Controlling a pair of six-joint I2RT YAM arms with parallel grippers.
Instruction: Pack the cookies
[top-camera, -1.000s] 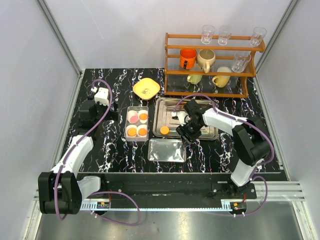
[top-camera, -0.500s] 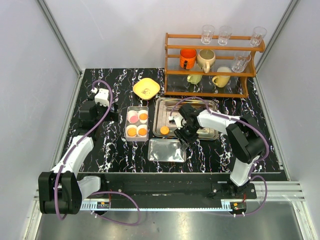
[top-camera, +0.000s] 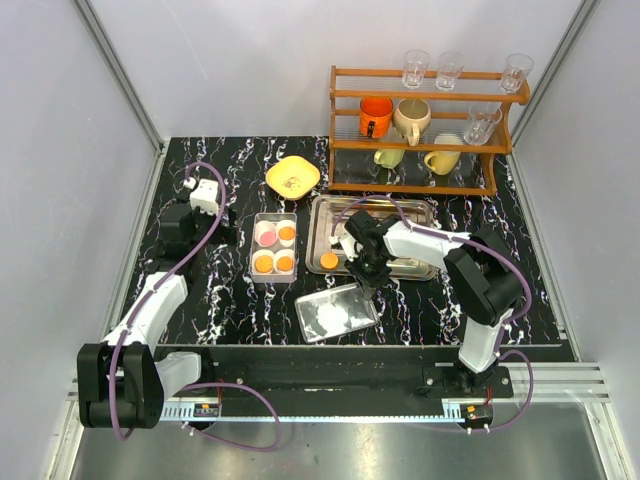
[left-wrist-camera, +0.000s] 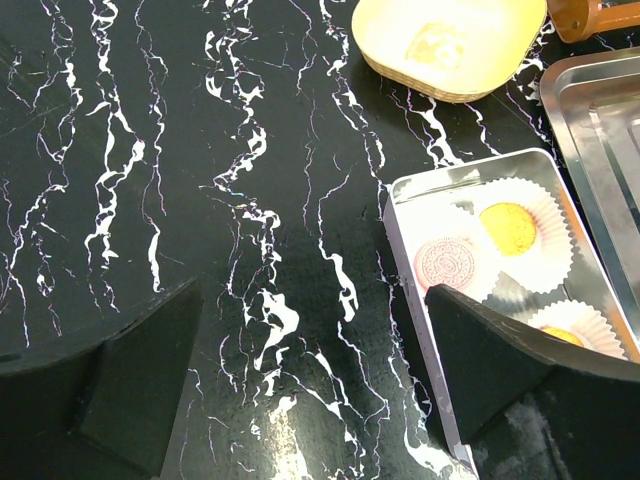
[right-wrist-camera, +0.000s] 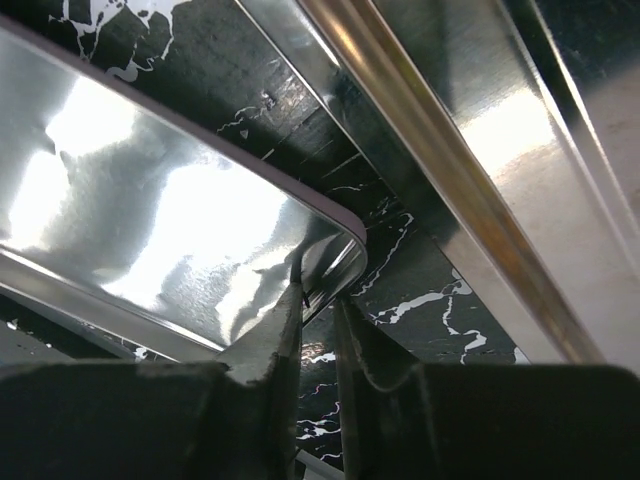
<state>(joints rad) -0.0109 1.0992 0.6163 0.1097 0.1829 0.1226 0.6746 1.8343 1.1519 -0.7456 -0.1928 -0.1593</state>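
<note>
The right gripper (top-camera: 365, 276) has closed and now pinches the lid (top-camera: 337, 312) by its far-right corner, skewing it. Four cookies (top-camera: 285, 262) sit in the tin (top-camera: 252, 250), just left. A stray cookie (top-camera: 329, 260) lies on the tray (top-camera: 400, 215) — closing looks premature. The left gripper (left-wrist-camera: 310, 380) hangs spread.

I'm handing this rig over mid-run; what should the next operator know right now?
Left gripper: open, empty, over the table left of the tin.
Right gripper: shut on a corner of the lid, which lies askew just near of the tray.
Done: pink cookie and three orange cookies sit in paper cups in the tin.
To do: loose orange cookie on the tray; lid not on the tin.
</note>
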